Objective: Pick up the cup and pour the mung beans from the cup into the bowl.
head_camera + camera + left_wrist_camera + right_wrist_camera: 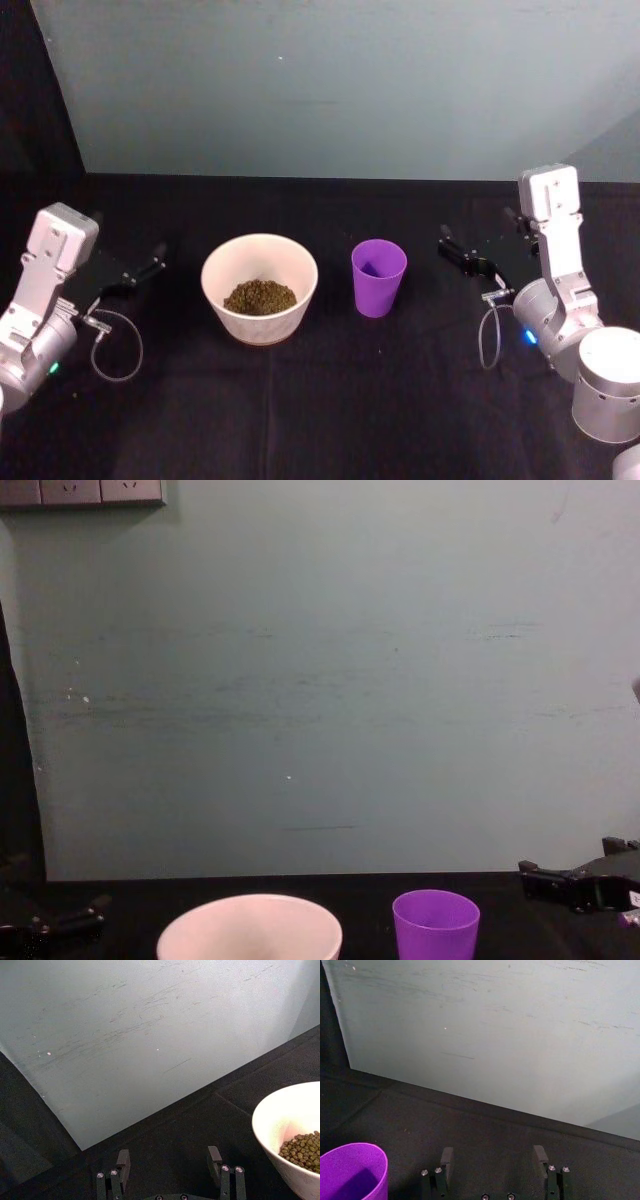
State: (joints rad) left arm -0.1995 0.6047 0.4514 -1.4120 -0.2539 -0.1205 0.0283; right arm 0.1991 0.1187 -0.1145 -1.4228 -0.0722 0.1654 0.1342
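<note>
Right hand (455,251): released, fingers spread, holding nothing, hovering low over the desk (330,400) to the right of the cup (379,277), near it but apart. In the right wrist view the two fingers (446,1160) stand well separated with bare desk between them, the cup's rim off to one side. Left hand (150,263): likewise released and empty, resting out to the left of the bowl (259,287), clear of it; it appears parked. The cup stands upright on the desk just beside the bowl, on the bowl's right, not touching it. Its interior looks empty as far as the head view shows, with only purple wall and shadow visible. The bowl sits upright near the desk's centre and holds a heap of mung beans (259,296) at its bottom. Assessment: the beans are in the bowl and the cup is set down, so the pour appears complete; no step seems outstanding beyond the arms clearing away.
</note>
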